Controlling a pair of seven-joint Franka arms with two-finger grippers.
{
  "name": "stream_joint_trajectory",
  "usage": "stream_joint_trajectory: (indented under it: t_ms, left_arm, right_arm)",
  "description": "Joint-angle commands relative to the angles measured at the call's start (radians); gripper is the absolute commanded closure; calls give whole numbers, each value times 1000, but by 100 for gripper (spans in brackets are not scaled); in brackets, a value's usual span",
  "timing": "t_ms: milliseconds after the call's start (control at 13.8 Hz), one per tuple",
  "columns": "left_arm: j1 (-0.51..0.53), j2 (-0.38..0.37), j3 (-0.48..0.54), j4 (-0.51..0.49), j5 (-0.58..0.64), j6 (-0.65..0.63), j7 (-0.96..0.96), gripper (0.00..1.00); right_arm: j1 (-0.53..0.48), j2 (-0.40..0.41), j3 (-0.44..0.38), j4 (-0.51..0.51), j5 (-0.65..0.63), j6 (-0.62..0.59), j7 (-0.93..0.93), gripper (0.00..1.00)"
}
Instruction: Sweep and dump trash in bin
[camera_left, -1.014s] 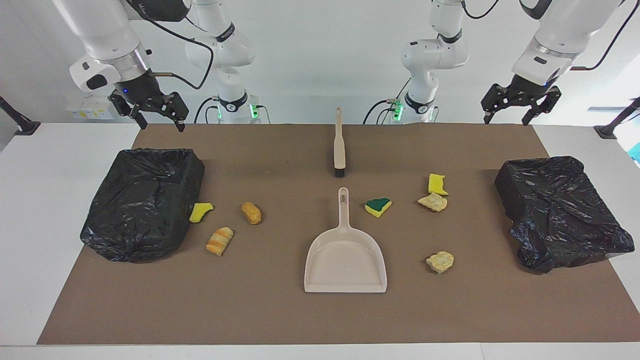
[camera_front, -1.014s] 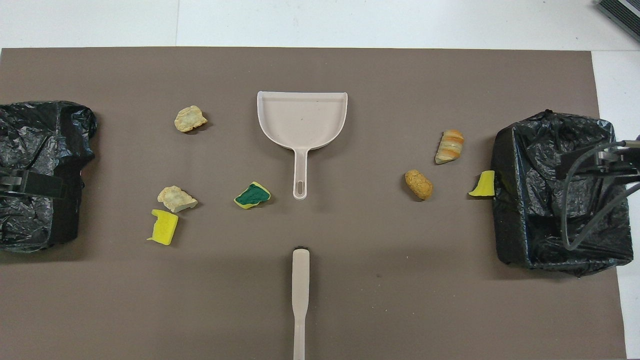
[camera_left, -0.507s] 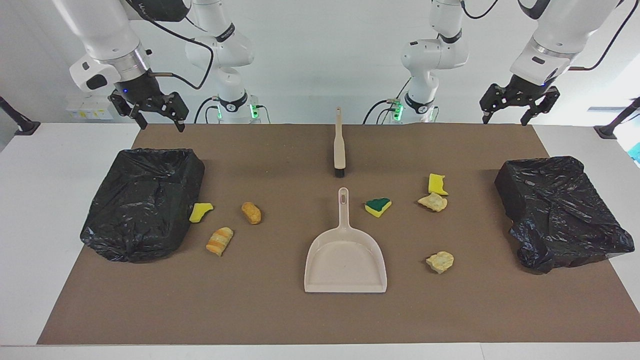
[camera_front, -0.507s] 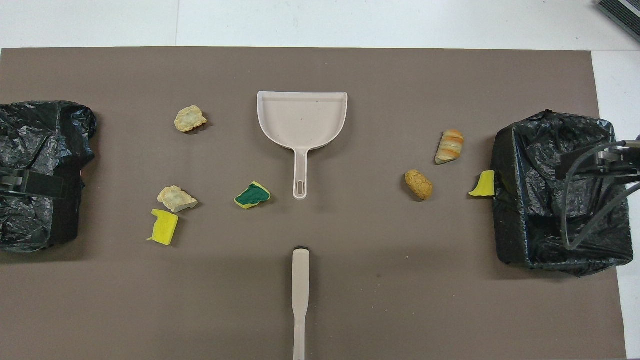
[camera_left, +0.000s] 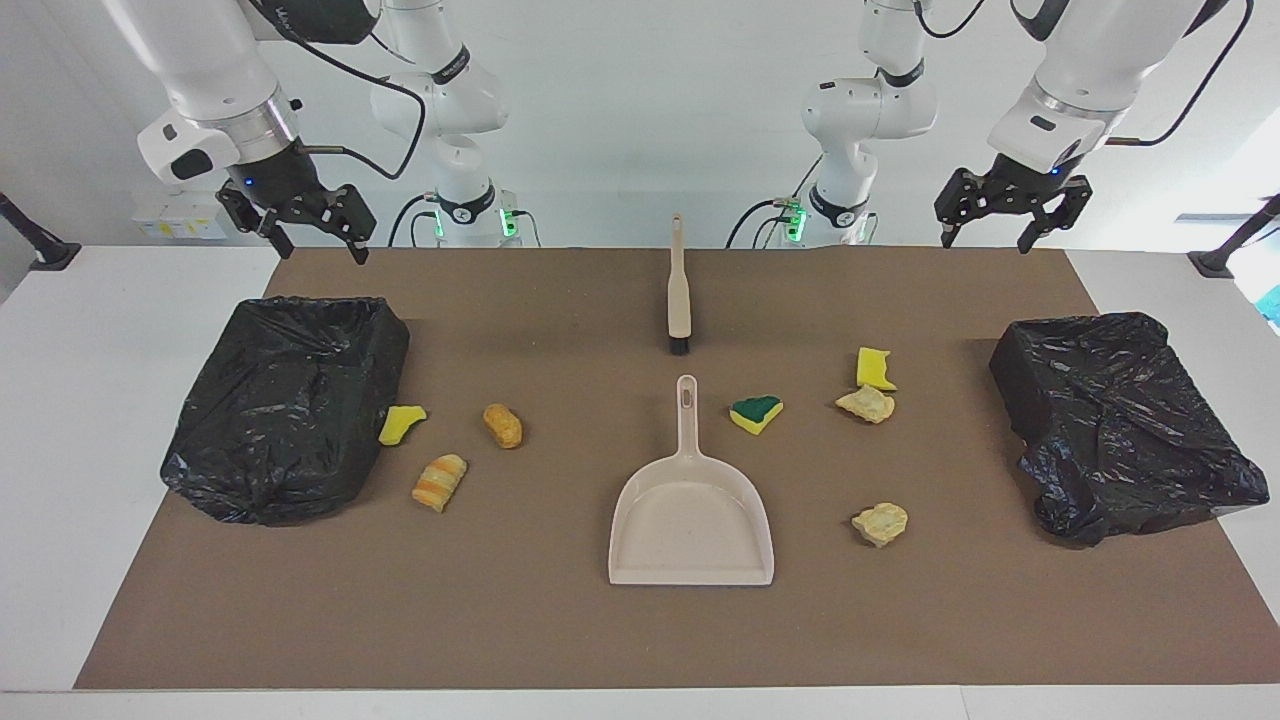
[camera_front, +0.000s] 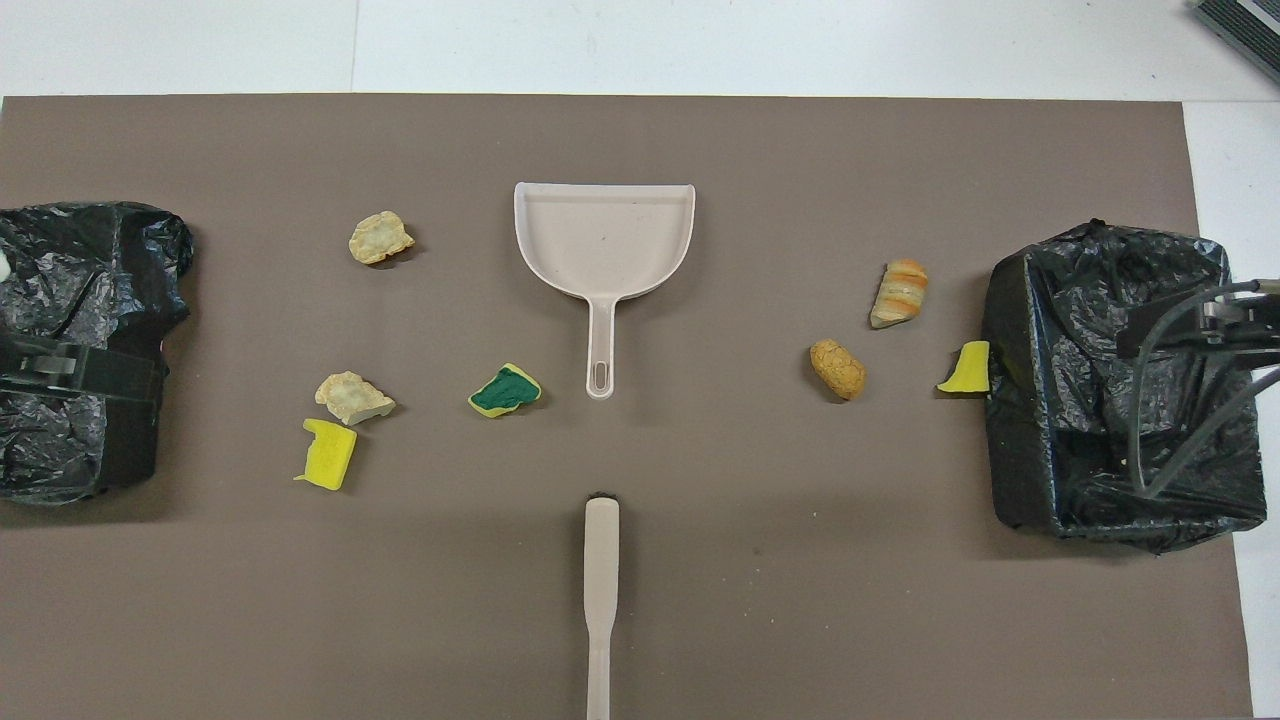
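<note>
Several scraps of trash lie on the brown mat. Toward the right arm's end are a yellow sponge bit (camera_left: 401, 423), an orange-brown piece (camera_left: 503, 425) and a striped bread piece (camera_left: 440, 482). Toward the left arm's end are a green-topped sponge (camera_left: 756, 413), a yellow sponge (camera_left: 874, 367) and two beige lumps (camera_left: 866, 404) (camera_left: 880, 523). A black-lined bin (camera_left: 290, 400) stands at the right arm's end, another bin (camera_left: 1110, 420) at the left arm's end. My right gripper (camera_left: 315, 240) hangs open above the mat's edge by its bin. My left gripper (camera_left: 988, 232) hangs open, holding nothing.
A beige dustpan (camera_left: 690, 520) lies mid-table, its handle pointing toward the robots. A beige brush (camera_left: 678, 290) lies nearer the robots, in line with that handle, bristles toward the pan. White tabletop (camera_left: 100, 400) borders the mat.
My left gripper has drifted toward the table's middle. The right arm, the trash, the dustpan and the brush have not moved.
</note>
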Motion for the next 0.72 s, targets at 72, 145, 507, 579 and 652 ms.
stream_joint_trajectory:
  t_ms: [72, 145, 507, 579, 652]
  left_arm:
    - [-102, -18, 9, -66, -7, 6, -93, 0]
    - [-120, -20, 9, -83, -22, 21, -119, 0]
    - [-255, -80, 8, -235, -45, 99, -210, 0]
    - [-266, -96, 8, -273, -62, 124, -237, 0]
    - [-290, -115, 8, -313, -73, 136, -295, 0]
  right_arm:
    - [3, -26, 0, -44, -7, 51, -95, 0]
    - [7, -13, 4, -39, -3, 62, -67, 0]
    - [115, 41, 14, -80, 14, 174, 2, 0]
    - [130, 73, 14, -81, 19, 195, 10, 0]
    - [139, 108, 14, -79, 26, 230, 31, 0]
